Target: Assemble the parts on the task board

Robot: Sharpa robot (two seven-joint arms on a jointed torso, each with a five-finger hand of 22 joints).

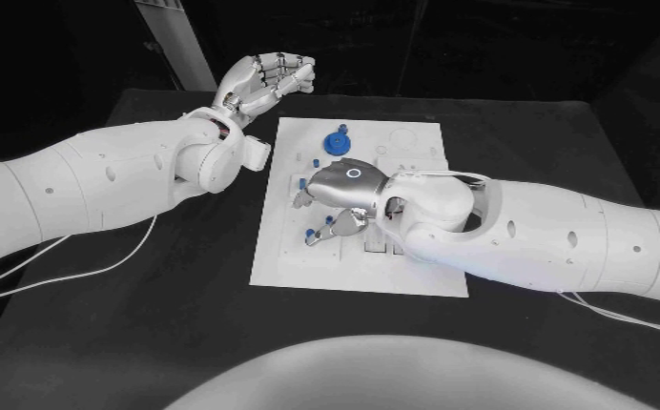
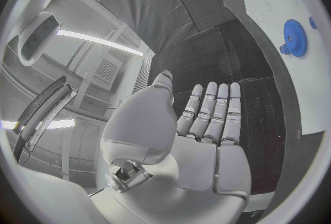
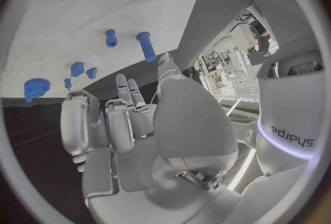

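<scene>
**Right hand over board, left hand raised**

Right hand [image 1: 344, 184] is hovering over the task board [image 1: 413, 272] centre, fingers partly curled, gripping nothing visible. Left hand [image 1: 264, 78] is hanging at 11 o'clock off the board, fingers spread, empty. Blue gear [image 1: 337, 142] is lying at the board's 12 o'clock; small blue parts [image 1: 319, 233] are sitting at 9 o'clock on the tabletop [image 1: 137, 334] plate.

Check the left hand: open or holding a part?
Open: the left hand shows flat, straight fingers and a bare palm, raised beside the task board.

A black tabletop [image 1: 165, 334] carries the white task board [image 1: 413, 272] at its middle, and thin white cables [image 1: 83, 272] trail across its near-left part.
</scene>
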